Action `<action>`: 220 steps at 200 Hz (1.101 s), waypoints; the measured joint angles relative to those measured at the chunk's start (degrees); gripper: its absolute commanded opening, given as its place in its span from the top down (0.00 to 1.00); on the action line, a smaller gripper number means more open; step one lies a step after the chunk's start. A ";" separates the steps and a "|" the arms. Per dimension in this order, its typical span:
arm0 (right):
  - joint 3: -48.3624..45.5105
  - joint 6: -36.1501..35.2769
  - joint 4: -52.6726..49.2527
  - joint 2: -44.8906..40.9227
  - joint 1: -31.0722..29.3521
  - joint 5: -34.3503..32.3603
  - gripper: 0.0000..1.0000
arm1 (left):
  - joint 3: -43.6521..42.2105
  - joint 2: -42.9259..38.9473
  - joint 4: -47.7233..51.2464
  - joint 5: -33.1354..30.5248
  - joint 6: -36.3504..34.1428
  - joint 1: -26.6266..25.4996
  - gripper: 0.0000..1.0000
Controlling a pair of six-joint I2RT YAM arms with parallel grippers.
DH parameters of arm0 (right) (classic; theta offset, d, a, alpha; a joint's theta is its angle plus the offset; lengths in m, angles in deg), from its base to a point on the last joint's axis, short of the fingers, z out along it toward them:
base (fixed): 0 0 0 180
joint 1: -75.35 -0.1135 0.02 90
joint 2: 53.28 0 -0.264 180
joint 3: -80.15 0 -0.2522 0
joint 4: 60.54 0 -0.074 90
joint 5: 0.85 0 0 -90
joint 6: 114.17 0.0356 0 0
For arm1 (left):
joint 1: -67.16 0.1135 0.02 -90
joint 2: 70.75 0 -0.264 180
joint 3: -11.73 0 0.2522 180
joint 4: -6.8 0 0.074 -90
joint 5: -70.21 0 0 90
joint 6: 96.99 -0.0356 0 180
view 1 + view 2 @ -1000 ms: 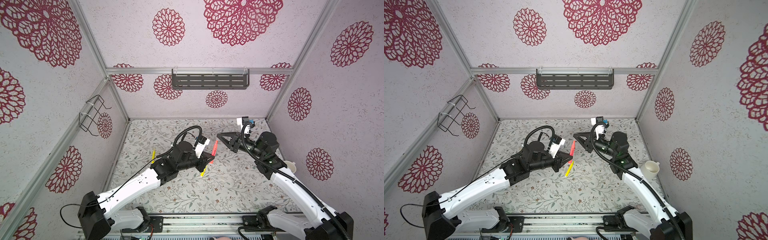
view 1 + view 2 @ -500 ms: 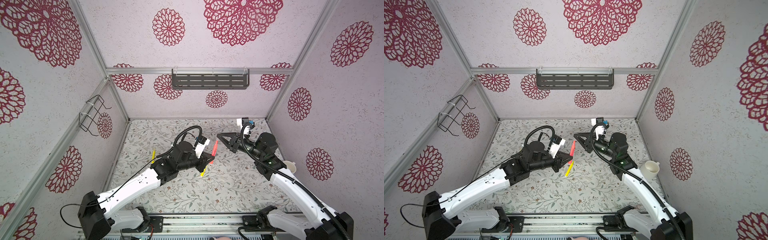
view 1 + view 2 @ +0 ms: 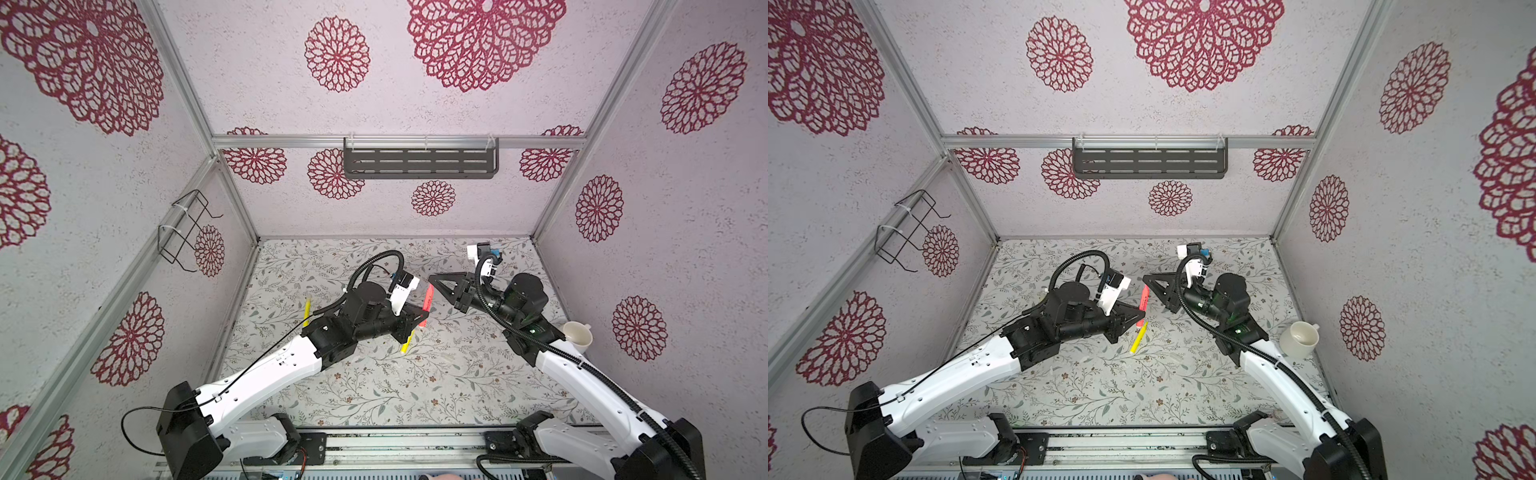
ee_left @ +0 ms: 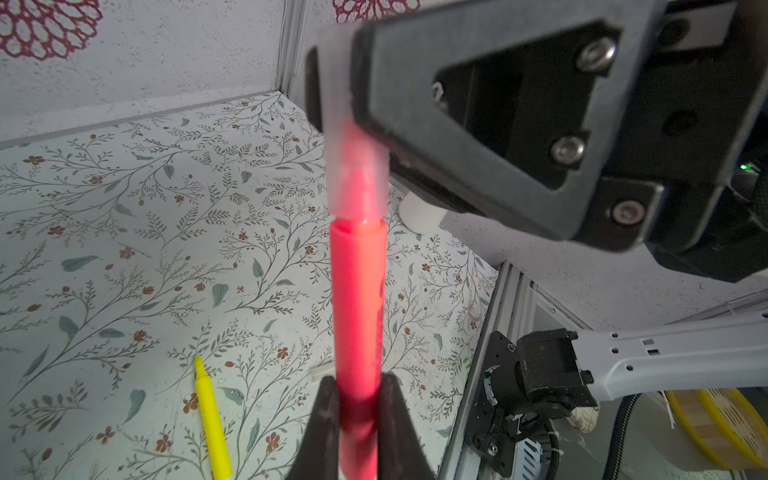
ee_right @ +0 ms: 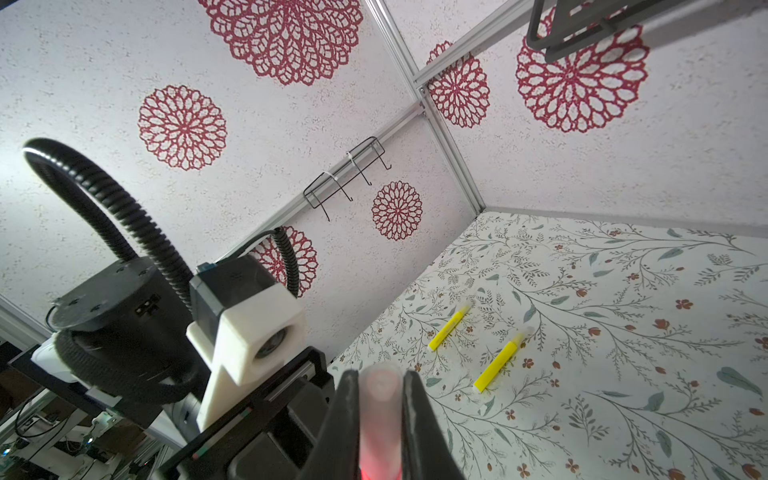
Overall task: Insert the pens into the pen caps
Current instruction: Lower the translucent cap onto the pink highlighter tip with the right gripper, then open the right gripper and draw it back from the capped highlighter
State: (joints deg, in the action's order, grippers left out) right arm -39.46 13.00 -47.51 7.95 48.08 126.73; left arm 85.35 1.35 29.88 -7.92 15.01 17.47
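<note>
- Clamping our left gripper (image 4: 359,390) on the tail end of the red-pink pen (image 4: 358,291), we have both fingers (image 4: 326,419) pressed tight against its barrel
- Our right gripper (image 5: 380,384) is closed on the clear pen cap (image 4: 358,183), whose open mouth faces the pen
- Pen and cap share one long axis, running straight from our left fingers to our right ones; the tip shows pink inside the cap, and the cap's rim sits just at the barrel's shoulder
- We judge the coming move to be a push along that axis, and both arms are equally near; any sideways tilt could jam the cap
- In both top views the pair hangs above the table (image 3: 457,374), between the arms
- One yellow pen (image 3: 407,343) lies on the table just beside our left gripper, with one more yellow pen (image 5: 449,328) farther off
</note>
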 measured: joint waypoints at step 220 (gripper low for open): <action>-5.77 -5.60 6.73 -1.05 -12.31 -19.67 1.00 | -1.11 -3.54 4.00 2.03 -1.88 3.65 1.00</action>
State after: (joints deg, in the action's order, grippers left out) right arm -45.23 7.40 -40.78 6.90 35.77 107.06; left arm 84.23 -2.19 33.88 -5.88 13.13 21.12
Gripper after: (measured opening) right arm 0.165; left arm 0.124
